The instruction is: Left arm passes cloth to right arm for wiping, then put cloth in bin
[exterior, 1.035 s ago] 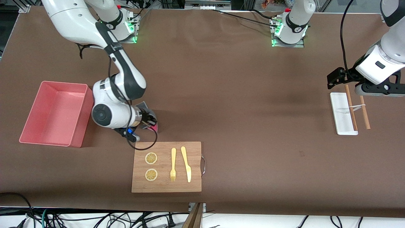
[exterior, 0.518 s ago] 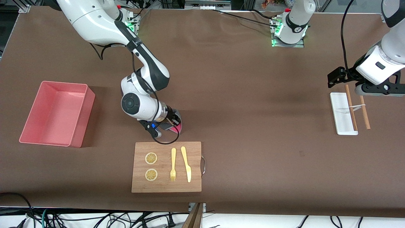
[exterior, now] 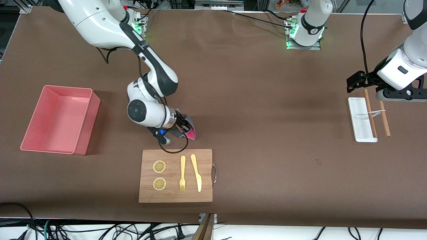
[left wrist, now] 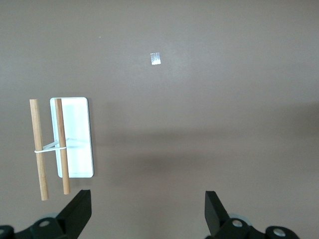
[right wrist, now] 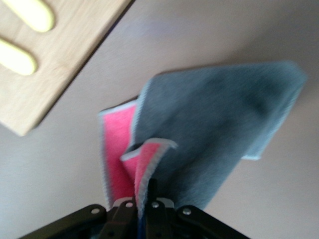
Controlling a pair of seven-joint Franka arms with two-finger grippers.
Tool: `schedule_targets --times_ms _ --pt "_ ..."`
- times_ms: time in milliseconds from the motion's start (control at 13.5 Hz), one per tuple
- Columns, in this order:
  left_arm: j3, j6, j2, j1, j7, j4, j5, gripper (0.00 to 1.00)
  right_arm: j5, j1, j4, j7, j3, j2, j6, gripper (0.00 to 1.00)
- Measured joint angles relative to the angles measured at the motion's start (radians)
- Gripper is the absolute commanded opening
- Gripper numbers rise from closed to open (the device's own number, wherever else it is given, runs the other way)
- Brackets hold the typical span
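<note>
Since the cloth [exterior: 189,130] is light and floppy, it drapes from the pinch point; best held at a bunched fold, as now. Right gripper [exterior: 183,126] is clamped on it, low over the table just beyond the cutting board [exterior: 175,175], well apart from the bin [exterior: 83,128]. Left gripper [left wrist: 148,211] waits over the white tray [exterior: 355,113] with the sticks, jaws wide, holding nothing.

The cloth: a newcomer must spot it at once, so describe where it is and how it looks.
Start at the wooden cutting board. Just farther from the front camera, the right gripper pinches the soft square cloth. Dark grey on one side, magenta-red on the other, it is the only fabric here.
</note>
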Motion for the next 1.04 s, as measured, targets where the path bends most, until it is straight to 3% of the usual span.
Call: schedule_targets --times_ms 296,518,814,1035 --pt "0.002 0.002 0.005 0.012 0.034 0.0 0.0 1.0 -0.001 -0.09 0.005 -0.225 -0.053 -0.038 -0.204 0.0" --pt "0.004 0.003 0.005 0.018 0.064 0.001 0.0 1.0 -0.002 -0.123 0.005 -0.422 -0.151 -0.066 -0.317 0.0" --pt "0.004 0.006 0.009 0.018 0.08 0.001 0.0 1.0 -0.009 -0.13 -0.001 -0.713 -0.305 -0.066 -0.366 0.0" --pt "0.004 0.025 0.011 0.018 0.098 0.002 -0.002 1.0 -0.01 -0.138 -0.001 -0.875 -0.386 -0.067 -0.394 0.0"
